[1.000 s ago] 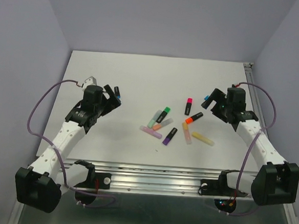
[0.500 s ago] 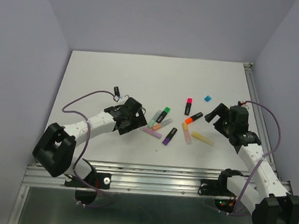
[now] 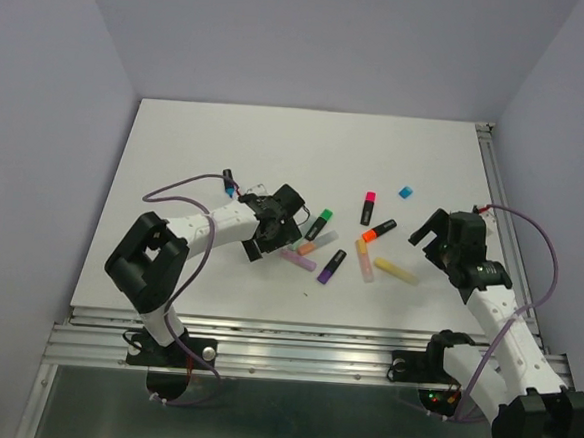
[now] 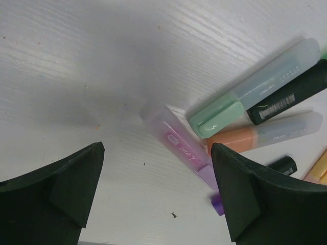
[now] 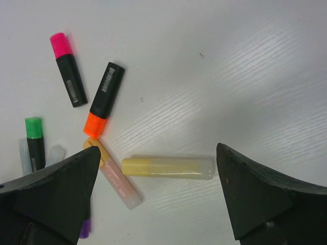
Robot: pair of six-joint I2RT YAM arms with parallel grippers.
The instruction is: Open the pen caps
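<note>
White tabletop (image 3: 228, 134), from above: the left gripper (image 3: 284, 218), jaws spread wide and empty, had swung further right, over the pastel pink highlighter (image 4: 179, 145) at mid-frame. A loose blue cap (image 3: 406, 192) lay at upper right. The right gripper (image 3: 433, 235), likewise agape and empty, had edged toward the lower right.

Left arm (image 3: 209, 224) is folded sharply at the elbow, its forearm reaching rightward. The left gripper (image 3: 280, 221) points downward, jaws spread wide, gripping nothing. Right arm (image 3: 496, 315) extends forward and inward; the right gripper (image 3: 429, 234) is likewise spread and empty.
</note>
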